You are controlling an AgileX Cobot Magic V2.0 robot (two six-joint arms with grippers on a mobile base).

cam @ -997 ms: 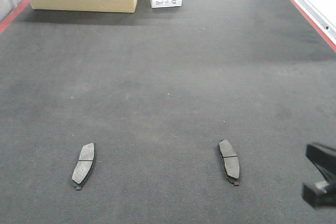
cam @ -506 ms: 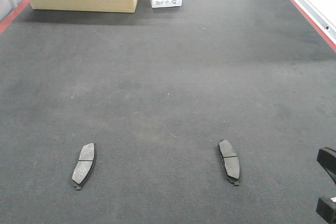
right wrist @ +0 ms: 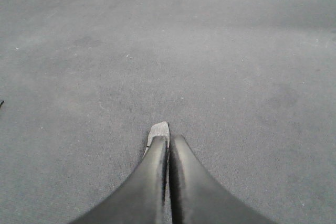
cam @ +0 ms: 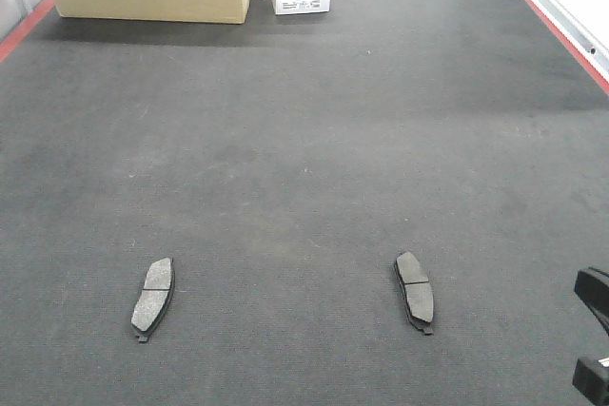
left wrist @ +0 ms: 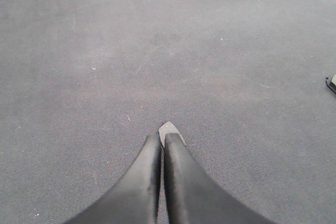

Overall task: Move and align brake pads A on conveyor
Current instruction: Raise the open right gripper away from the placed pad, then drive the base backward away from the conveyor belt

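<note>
My left hand and right hand are both pinched together with nothing clearly held; left brake pad and right brake pad lie level, well apart, on the near conveyor, and I judge the unseen others unplaced.

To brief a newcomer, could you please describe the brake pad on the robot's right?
Start from the wide dark conveyor with red edge strips and look at its near end in the front view. Two grey pads lie there, well apart; the right brake pad has its far end leaning left, whereas the left brake pad leans right.
</note>
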